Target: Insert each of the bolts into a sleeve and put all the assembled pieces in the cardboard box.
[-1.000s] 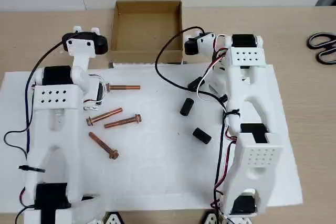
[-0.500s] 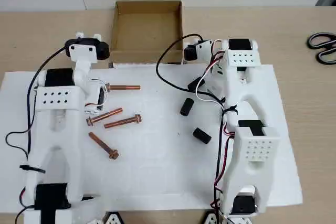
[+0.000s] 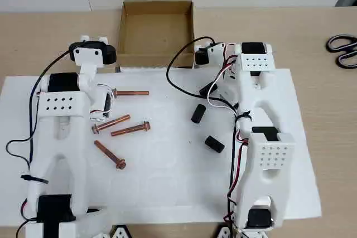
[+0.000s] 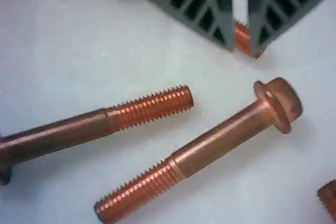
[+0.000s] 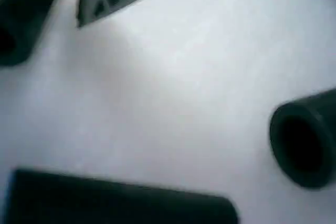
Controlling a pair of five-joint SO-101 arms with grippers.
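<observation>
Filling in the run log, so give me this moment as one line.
left gripper: over far bolt | other bolts: four, loose | sleeves: loose, unfilled | box: cardboard, empty

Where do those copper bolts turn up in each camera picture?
High view: four copper-coloured metal bolts lie left of centre on the flat white sheet.
Left wrist view: two bolts lie close up across the middle.
Right wrist view: sheet between black cylindrical sleeves.
Shared landmark: the sheet.
</observation>
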